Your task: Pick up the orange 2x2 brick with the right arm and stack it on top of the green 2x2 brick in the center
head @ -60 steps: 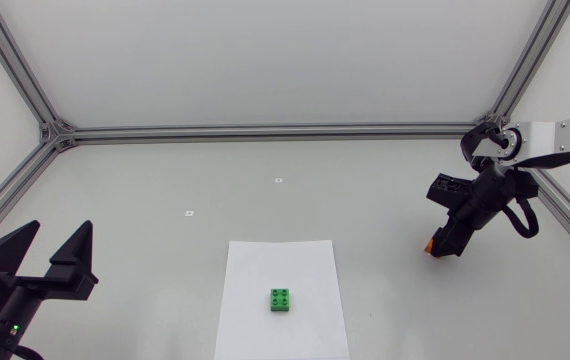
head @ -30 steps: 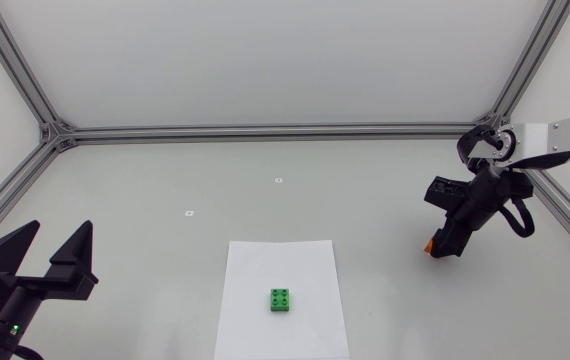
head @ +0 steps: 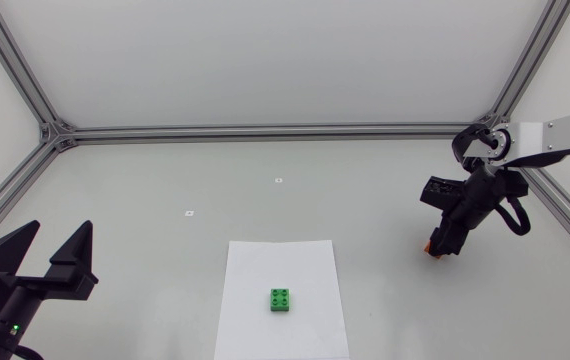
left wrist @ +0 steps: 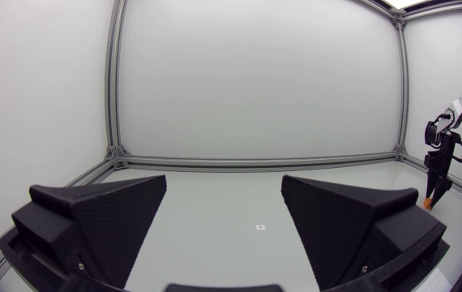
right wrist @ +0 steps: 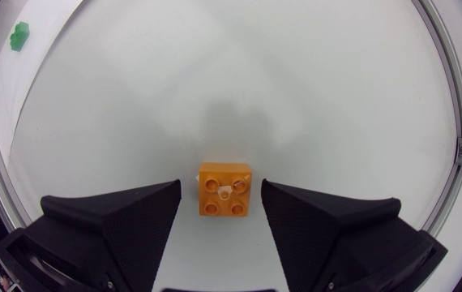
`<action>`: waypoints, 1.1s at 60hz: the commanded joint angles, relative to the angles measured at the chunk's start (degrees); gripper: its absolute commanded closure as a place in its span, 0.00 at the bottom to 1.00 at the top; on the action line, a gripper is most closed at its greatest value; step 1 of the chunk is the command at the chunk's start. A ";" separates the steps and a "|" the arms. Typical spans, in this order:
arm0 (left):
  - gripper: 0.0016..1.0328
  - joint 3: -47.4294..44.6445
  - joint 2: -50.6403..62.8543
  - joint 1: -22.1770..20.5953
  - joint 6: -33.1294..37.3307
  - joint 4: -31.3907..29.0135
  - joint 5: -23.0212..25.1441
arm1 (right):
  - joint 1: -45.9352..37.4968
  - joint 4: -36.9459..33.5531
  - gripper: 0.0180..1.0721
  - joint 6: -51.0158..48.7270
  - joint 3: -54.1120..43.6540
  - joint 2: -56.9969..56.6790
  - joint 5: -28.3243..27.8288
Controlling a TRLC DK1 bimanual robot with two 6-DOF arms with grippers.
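Right arm has crept a touch toward the table's middle and dropped a little lower in the last second; nothing else has budged. Its right gripper [head: 437, 246] is released, fingers spread, and the orange brick [right wrist: 225, 190] sits on the tabletop right between the tips, with a sliver of gap on each side, so no grip yet. That's near the right edge, about halfway back. It's square, so there's no long axis to worry about, and its sides run nearly parallel to the finger faces. I'd say a straight squeeze does it. The green brick [head: 281, 299] waits on the white sheet [head: 281, 265] by the front edge. The left gripper [left wrist: 224, 186] is open too, parked at the front-left corner, well apart. No readable writing anywhere.
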 commanded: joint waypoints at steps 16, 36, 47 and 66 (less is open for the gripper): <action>0.04 -2.35 -0.32 0.05 0.33 -0.65 0.16 | -0.02 -0.35 0.41 -1.66 1.18 2.48 0.48; 0.04 -2.35 -0.32 0.05 0.33 -0.65 0.16 | -0.11 -0.44 0.48 -1.75 1.53 2.83 0.57; 0.04 -2.35 -0.32 0.05 0.33 -0.65 0.16 | -0.02 -0.44 0.48 -1.75 1.36 3.01 0.83; 0.04 -2.35 -0.32 0.05 0.33 -0.65 0.16 | -0.20 -0.35 0.49 -1.84 1.18 3.80 0.92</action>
